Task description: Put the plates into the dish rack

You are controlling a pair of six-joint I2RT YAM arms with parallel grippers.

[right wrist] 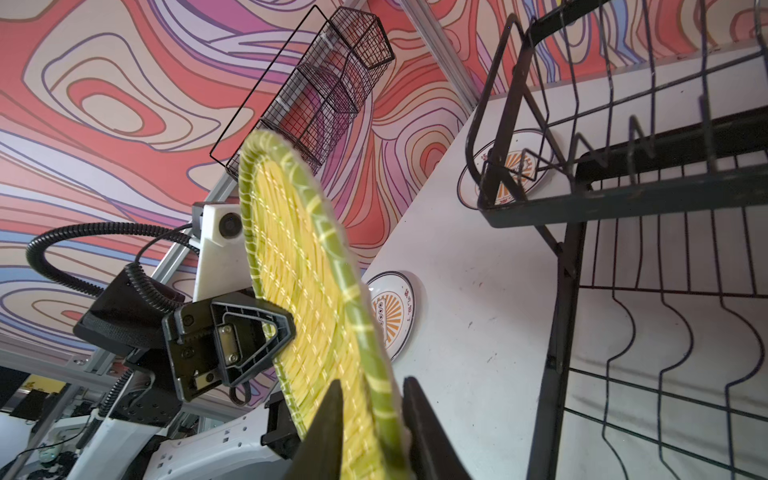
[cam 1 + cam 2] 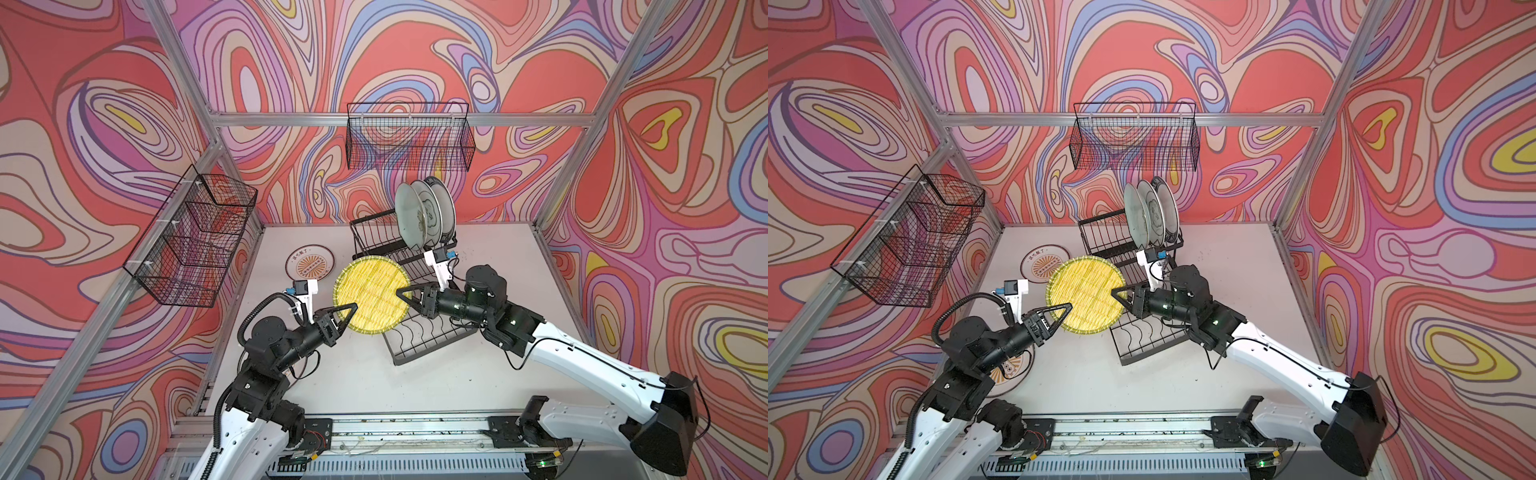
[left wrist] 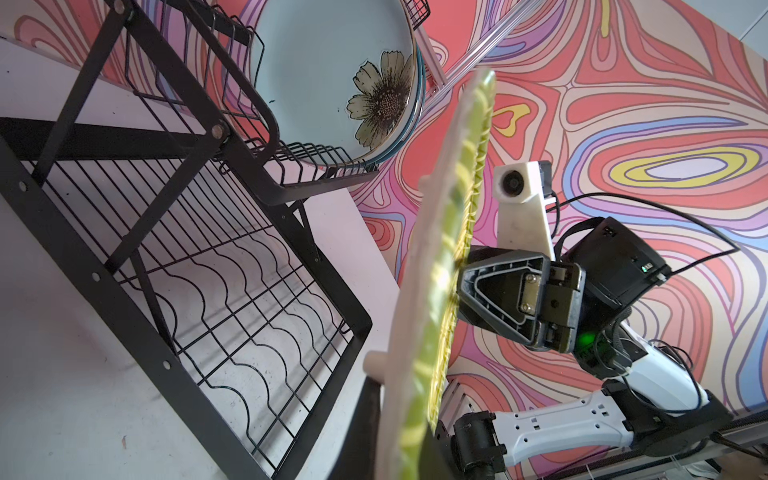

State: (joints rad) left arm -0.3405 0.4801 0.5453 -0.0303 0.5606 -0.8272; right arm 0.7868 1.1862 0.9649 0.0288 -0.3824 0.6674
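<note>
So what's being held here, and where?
Yellow plate, by its rim: left gripper clamps one edge; right gripper straddles the opposite edge, seemingly slack.

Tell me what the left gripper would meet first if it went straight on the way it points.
The yellow plate: the left gripper is shut on its rim. Past it probably comes the dish rack, but depth is unclear.

The dish rack (image 3: 131,320) is matt black metal wire, the floral plate (image 3: 324,75) smooth and glossy.
</note>
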